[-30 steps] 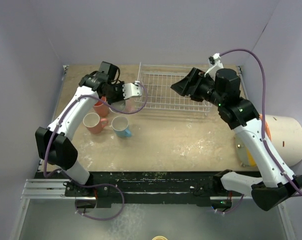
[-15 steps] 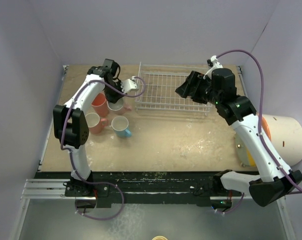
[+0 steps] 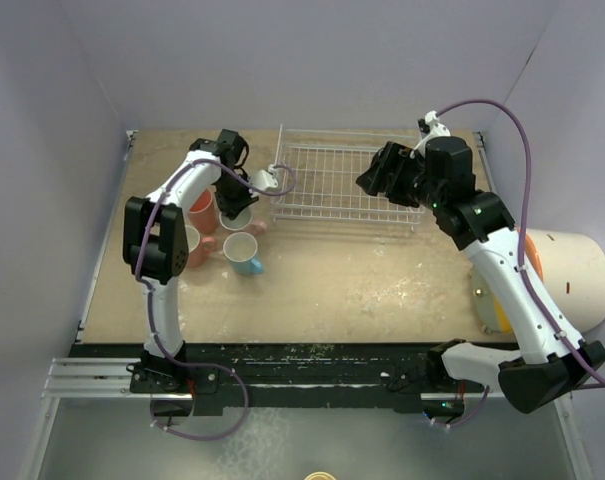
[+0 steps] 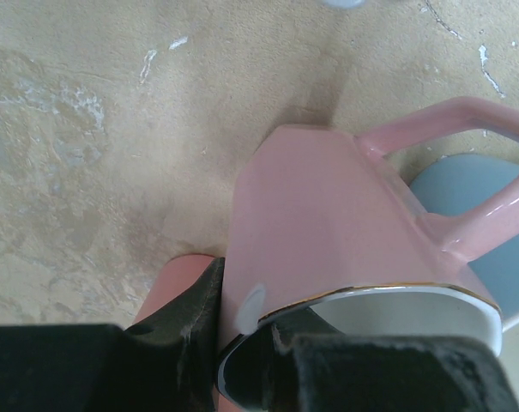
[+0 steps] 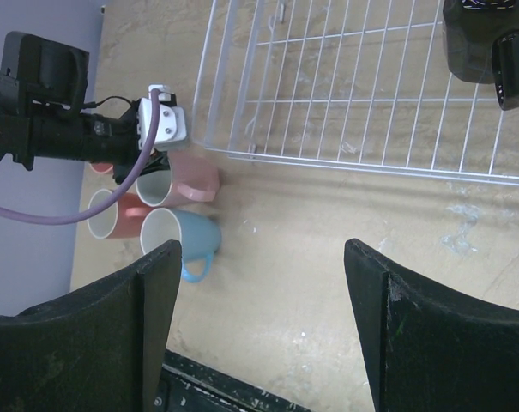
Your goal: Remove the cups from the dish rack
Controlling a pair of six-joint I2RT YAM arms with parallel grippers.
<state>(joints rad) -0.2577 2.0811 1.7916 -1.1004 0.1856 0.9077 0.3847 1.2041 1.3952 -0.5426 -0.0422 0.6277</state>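
Observation:
My left gripper is shut on the rim of a pink mug, one finger inside it and one outside. The pink mug stands upright at the table, left of the dish rack. A light blue mug and two salmon mugs stand next to it. My right gripper is open and empty above the rack's right part. A black mug sits in the rack; the top view hides it under my right arm.
A big white cylinder with an orange end lies at the right edge, with a yellow object beside it. Purple walls close in the table at the back and sides. The black base rail runs along the near edge.
My left gripper has moved down with the pink mug, to beside the other mugs. My right gripper has shifted a little to the right over the rack.

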